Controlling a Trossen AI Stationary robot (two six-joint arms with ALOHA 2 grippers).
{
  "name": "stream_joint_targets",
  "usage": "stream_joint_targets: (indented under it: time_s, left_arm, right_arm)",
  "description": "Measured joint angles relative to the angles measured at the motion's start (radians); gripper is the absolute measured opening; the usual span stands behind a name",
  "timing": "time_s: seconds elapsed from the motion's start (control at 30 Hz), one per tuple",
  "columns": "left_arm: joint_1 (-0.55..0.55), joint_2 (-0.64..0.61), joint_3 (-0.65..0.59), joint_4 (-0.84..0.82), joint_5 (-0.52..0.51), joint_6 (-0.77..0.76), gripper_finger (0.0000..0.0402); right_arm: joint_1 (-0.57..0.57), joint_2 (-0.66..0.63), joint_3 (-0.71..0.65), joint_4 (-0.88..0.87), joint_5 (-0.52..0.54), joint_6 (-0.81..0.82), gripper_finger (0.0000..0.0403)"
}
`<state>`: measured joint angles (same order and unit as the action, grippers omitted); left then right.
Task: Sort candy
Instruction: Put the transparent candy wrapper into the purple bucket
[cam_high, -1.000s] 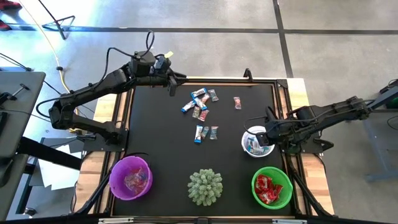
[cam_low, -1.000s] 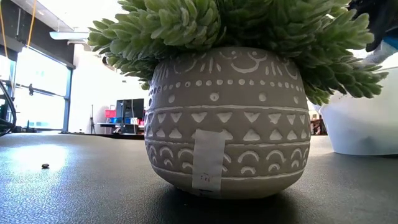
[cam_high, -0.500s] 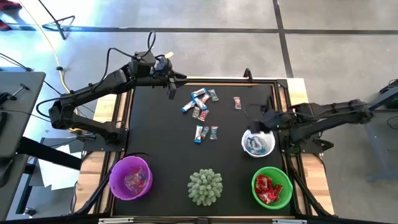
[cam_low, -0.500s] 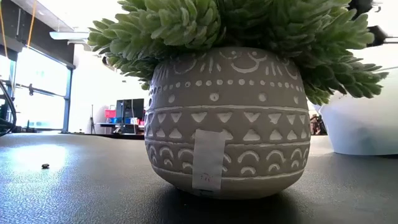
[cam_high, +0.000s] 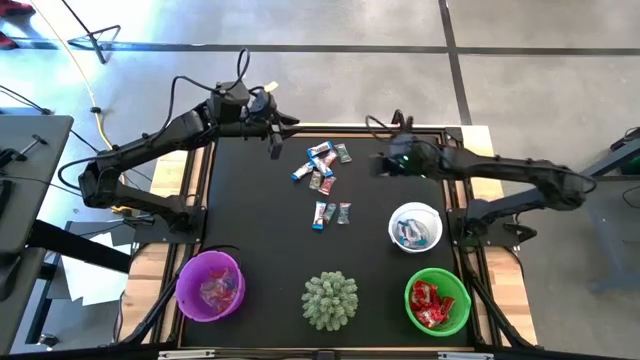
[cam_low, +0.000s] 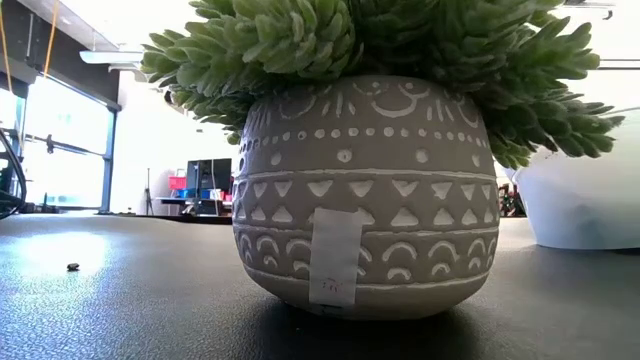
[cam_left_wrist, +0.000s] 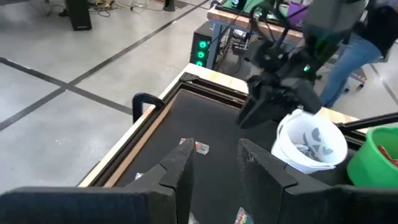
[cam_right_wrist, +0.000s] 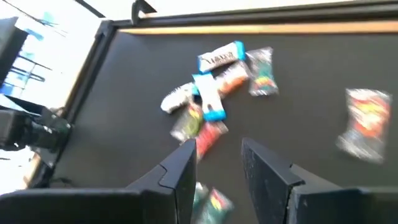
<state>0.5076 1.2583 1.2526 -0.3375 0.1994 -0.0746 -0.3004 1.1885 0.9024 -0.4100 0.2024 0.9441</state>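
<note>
The right gripper (cam_high: 384, 165) hangs over the far right part of the black tabletop (cam_high: 250, 220), right above the lone red sweet that lies apart from the others. In the right wrist view its two dark fingers (cam_right_wrist: 180, 171) stand apart with nothing between them, and the red sweet (cam_right_wrist: 364, 121) lies on the mat off to one side of them. The right arm reaches in from the right edge, passing beyond the white bowl (cam_high: 415, 227).

The left gripper (cam_high: 277, 141) sits at the far left edge of the tabletop, near the border. Its fingers (cam_left_wrist: 177, 171) are also parted and empty.

The candy (cam_high: 322, 170) still loose lies mostly in a small cluster at the far middle of the tabletop, between the two grippers: blue-and-white, pinkish and grey wrappers close together or overlapping. Three more pieces (cam_high: 332, 213) lie side by side a little nearer, toward the centre.

Blue-and-white sweets lie in the white bowl. The green bowl (cam_high: 437, 301) at the near right corner holds red ones, and the purple bowl (cam_high: 210, 285) at the near left holds pinkish ones. A spiky pale-green plant (cam_high: 330, 299) in a patterned grey pot (cam_low: 360, 190) stands between the purple and green bowls at the near edge.
</note>
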Motion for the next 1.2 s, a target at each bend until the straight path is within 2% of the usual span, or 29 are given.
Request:
stream_joint_targets:
  time_s: [0.2,0.33,0.53,0.7,0.9,1.2]
  left_arm:
    - [0.056,0.0,0.0,-0.023,0.0,0.008,0.0106]
    - [0.099,0.004,0.0,-0.134,-0.001,0.054,0.0106]
    - [0.118,0.054,0.0,-0.268,-0.01,0.082,0.0106]
    - [0.107,0.151,0.0,-0.325,-0.125,0.064,0.0106]
    - [0.096,0.268,0.0,-0.407,-0.13,0.007,0.0106]
    - [0.033,0.411,0.0,-0.403,-0.131,0.016,0.0106]
  right_arm:
    - [-0.084,0.129,0.0,0.259,-0.142,-0.074,0.0124]
    - [-0.102,0.15,0.0,0.337,-0.211,-0.129,0.0124]
    - [-0.118,0.137,0.0,0.341,-0.223,-0.19,0.0124]
    - [-0.157,0.132,0.0,0.341,-0.291,-0.245,0.0124]
    - [-0.199,0.122,0.0,0.338,-0.34,-0.257,0.0124]
    - [-0.211,0.112,0.0,0.34,-0.381,-0.295,0.0124]
